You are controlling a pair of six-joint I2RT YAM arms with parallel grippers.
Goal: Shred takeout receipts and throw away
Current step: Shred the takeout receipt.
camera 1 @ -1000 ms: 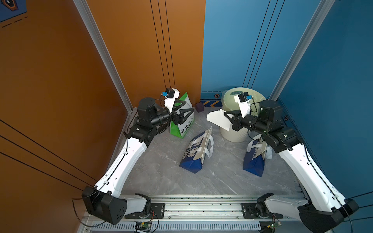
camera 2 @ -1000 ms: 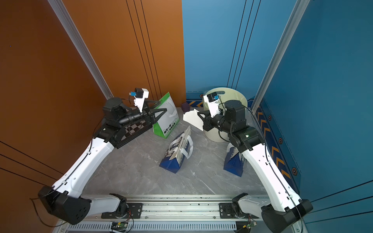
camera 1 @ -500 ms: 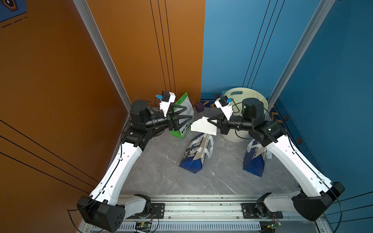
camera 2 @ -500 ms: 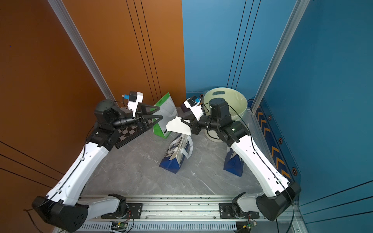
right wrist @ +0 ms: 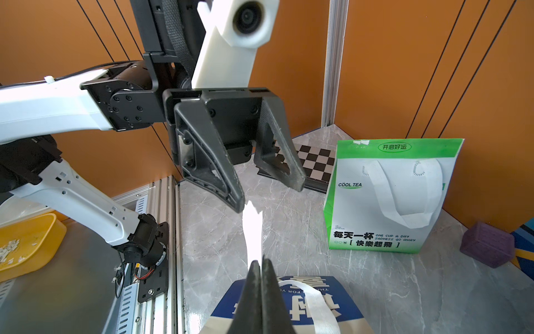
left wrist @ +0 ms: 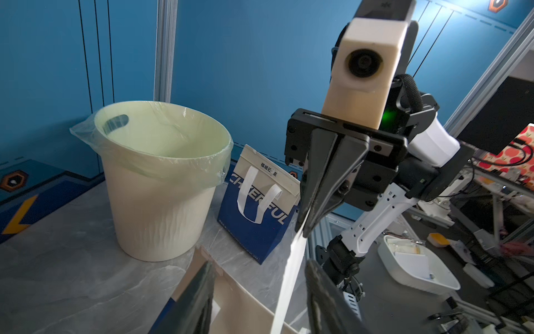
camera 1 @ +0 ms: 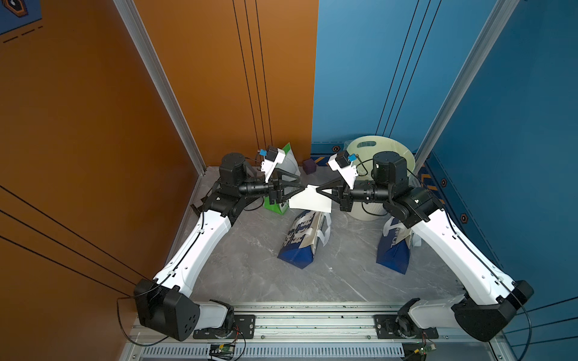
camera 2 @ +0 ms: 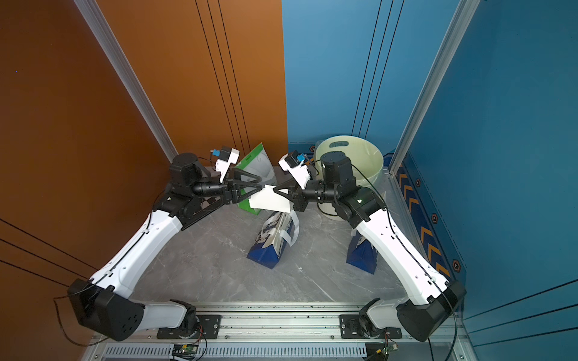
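Grey marble tabletop [camera 1: 250, 275] is carrying everything, with orange panels rising behind the left arm and blue ones behind the right. At the back on the right, a cream bin [left wrist: 156, 202] is standing upright, a thin clear liner [left wrist: 83, 136] folding over its rim. A blue bag [camera 1: 392, 250] is standing just beside the bin, under the right arm. A blue-and-white bag [camera 1: 300, 240] is standing upright in the middle of the table. A green-and-white bag [right wrist: 390, 196] is standing upright near the back wall on the left, with a checkerboard [right wrist: 315, 162] sitting beside it.

Both arms are reaching toward each other above the middle bag. The right gripper [left wrist: 303, 227] is pinching one end of a white receipt [camera 1: 309, 201], its jaws pressing together on the paper. The left gripper [right wrist: 270, 195] is facing it with its jaws standing apart, and the receipt's free end is sitting between them, just beside the tip of one finger [right wrist: 228, 185]. The receipt is hanging in the air, clear of the table, sagging slightly over the middle bag. A small purple cube [right wrist: 488, 245] is resting at the back, between the green-and-white bag and the bin.
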